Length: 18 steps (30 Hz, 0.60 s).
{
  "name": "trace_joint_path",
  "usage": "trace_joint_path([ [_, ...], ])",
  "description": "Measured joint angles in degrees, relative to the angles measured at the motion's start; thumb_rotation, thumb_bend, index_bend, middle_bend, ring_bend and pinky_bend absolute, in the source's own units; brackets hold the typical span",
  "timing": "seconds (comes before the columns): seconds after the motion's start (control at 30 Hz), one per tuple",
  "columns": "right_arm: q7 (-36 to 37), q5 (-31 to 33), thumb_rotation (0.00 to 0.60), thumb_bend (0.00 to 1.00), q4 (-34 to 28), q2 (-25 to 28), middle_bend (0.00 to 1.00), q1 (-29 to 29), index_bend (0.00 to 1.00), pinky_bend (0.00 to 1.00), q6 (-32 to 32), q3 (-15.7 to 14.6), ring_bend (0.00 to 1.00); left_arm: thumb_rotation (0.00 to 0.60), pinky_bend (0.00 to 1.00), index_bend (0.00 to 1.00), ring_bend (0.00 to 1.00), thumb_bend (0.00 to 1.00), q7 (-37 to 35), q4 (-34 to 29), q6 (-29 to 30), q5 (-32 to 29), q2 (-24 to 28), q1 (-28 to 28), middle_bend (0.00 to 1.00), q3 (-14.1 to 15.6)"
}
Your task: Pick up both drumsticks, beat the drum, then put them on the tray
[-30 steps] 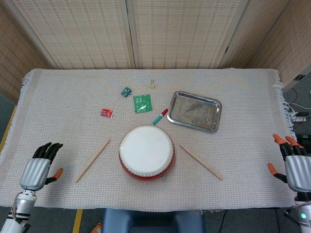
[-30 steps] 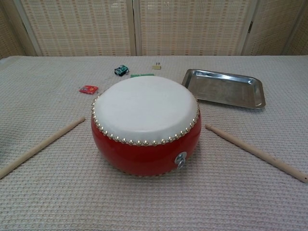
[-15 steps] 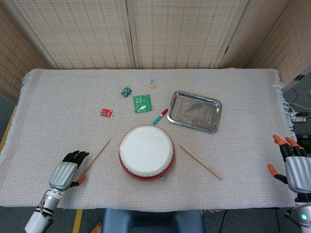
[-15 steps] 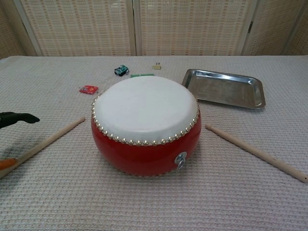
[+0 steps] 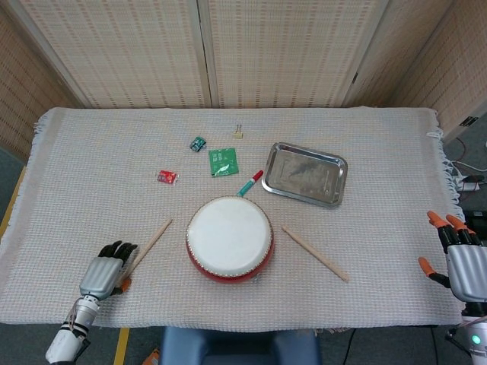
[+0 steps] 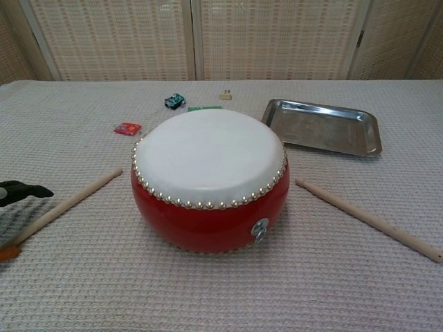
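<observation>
A red drum (image 5: pixel 230 239) with a white skin stands at the front middle of the cloth-covered table; the chest view shows the drum (image 6: pixel 208 181) close up. The left drumstick (image 5: pixel 146 252) lies slanted to its left, and the right drumstick (image 5: pixel 315 253) lies to its right. A steel tray (image 5: pixel 304 174) sits behind the drum on the right. My left hand (image 5: pixel 107 268) rests on the table beside the left drumstick's near end, fingers spread alongside it and not closed; in the chest view the black fingertips (image 6: pixel 24 191) appear beyond the left drumstick (image 6: pixel 69 203). My right hand (image 5: pixel 459 257) stays open off the table's right edge.
Small items lie behind the drum: a red packet (image 5: pixel 167 176), a green packet (image 5: pixel 222 161), a teal toy (image 5: pixel 198 143), a clip (image 5: pixel 238 132) and a marker (image 5: pixel 249 182) between drum and tray. A folding screen closes off the back.
My left hand moved right from the table's left edge to the left drumstick's near end, then dropped to the table. The right hand and all objects kept still.
</observation>
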Motion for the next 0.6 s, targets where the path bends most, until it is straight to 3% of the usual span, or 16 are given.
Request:
trace_joint_path([
  [0.13, 0.2, 0.1, 0.600, 0.17, 0.0, 0.0, 0.22, -0.1, 0.11, 0.26, 0.0, 0.0, 0.10, 0.600, 0.12, 0.18, 0.03, 0.35, 0.9, 0.0, -0.6, -2.1, 0.3, 0.0, 0.08, 0.0],
  [0.47, 0.6, 0.1, 0.600, 0.17, 0.0, 0.1, 0.22, -0.3, 0.11, 0.26, 0.1, -0.1, 0.10, 0.600, 0.12, 0.44, 0.03, 0.39, -0.6, -0.1, -1.8, -3.3, 1.1, -0.6, 0.10, 0.1],
  [0.6, 0.7, 0.2, 0.600, 0.17, 0.1, 0.1, 0.22, -0.2, 0.11, 0.26, 0.1, 0.0, 0.10, 0.600, 0.12, 0.50, 0.03, 0.39, -0.8, 0.7, -1.5, -3.1, 0.7, -0.6, 0.12, 0.3],
])
